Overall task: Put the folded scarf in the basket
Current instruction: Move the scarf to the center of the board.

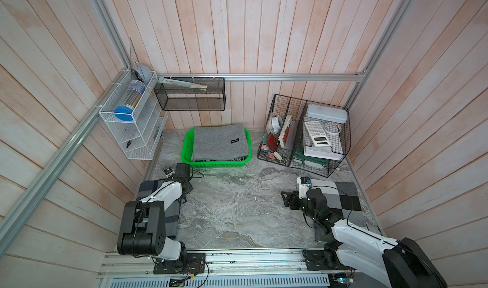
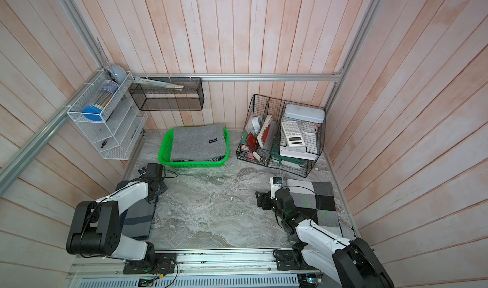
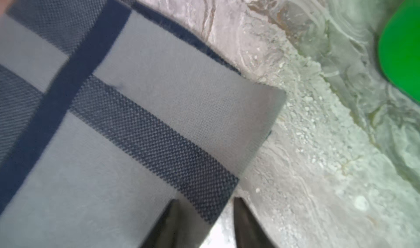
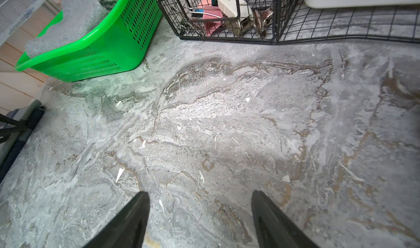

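Left wrist view shows it — scarf edge inside left pincer.

Scarf: grey with navy stripes, folded, lying flat on the table at its left side, apart from the basket. Basket: bright green, perforated walls, upright at the rear, holding a folded grey cloth.

Light: you had soft, even brightness; shadows were faint.
Blur: your left wrist view smeared the basket.
Edges: both top views curved at the borders.
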